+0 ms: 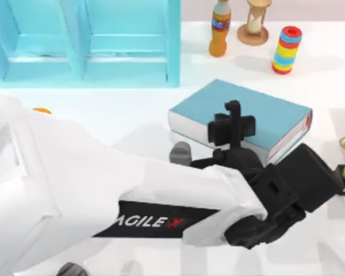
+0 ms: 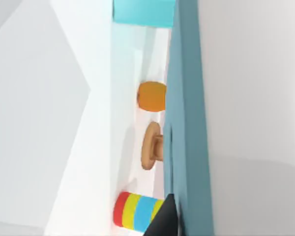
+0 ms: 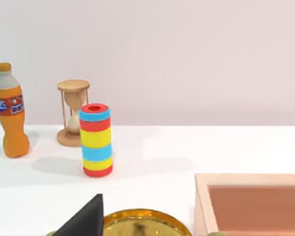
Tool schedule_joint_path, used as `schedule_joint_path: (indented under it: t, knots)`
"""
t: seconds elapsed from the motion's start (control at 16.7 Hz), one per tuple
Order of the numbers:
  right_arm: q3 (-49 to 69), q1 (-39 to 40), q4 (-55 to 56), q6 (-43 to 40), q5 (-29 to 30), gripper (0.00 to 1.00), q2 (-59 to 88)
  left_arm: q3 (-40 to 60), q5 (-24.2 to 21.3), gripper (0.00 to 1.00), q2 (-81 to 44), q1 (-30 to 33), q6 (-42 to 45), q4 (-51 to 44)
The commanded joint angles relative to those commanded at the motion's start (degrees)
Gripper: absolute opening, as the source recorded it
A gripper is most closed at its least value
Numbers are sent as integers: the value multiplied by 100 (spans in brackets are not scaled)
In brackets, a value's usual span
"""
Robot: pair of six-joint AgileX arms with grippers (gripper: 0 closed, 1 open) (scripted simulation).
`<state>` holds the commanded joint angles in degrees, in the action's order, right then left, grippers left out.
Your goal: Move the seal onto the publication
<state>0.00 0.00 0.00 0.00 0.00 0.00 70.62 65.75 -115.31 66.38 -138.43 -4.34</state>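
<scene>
Top view first: the left arm (image 1: pixel 103 195), a big white AgileX limb, sweeps in from the left side of the table and reaches across to the middle, its black wrist block nearest us and the left gripper (image 1: pixel 233 123) just past it, at the near edge of the publication (image 1: pixel 264 112). Its black fingers (image 1: pixel 234 109) point away towards the far side, but whether they are spread or pinched together, I cannot tell from up here, and the seal cannot be made out at the gripper. The publication, a teal-blue hardcover with white page edges, has its near edge at the left gripper and is raised off the table. Just beside the wrist, towards the left, a small grey knob (image 1: pixel 180 153) pokes out. Farther out past the book stand an orange drink bottle (image 1: pixel 220 29), a wooden hourglass (image 1: pixel 254 23) and a striped ring stack (image 1: pixel 287 50), with a light blue shelf unit (image 1: pixel 83 43) off to the gripper's far left. Left wrist view hugs the book's teal cover (image 2: pixel 187 123), a dark fingertip (image 2: pixel 164 221) at the edge. Right wrist view shows a gold dish (image 3: pixel 145 223) close in, a tan tray (image 3: pixel 250 201) beside it, and the same ring stack, hourglass and bottle beyond.
</scene>
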Motion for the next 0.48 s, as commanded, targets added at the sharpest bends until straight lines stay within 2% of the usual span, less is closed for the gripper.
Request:
schedule_joint_path:
  t: [0.18, 0.48]
  knots:
    - [0, 0, 0, 0, 0, 100, 0, -7, 507, 0, -143, 131, -178, -386]
    - [0, 0, 0, 0, 0, 100, 0, 10, 602, 0, -202, 171, -244, -472]
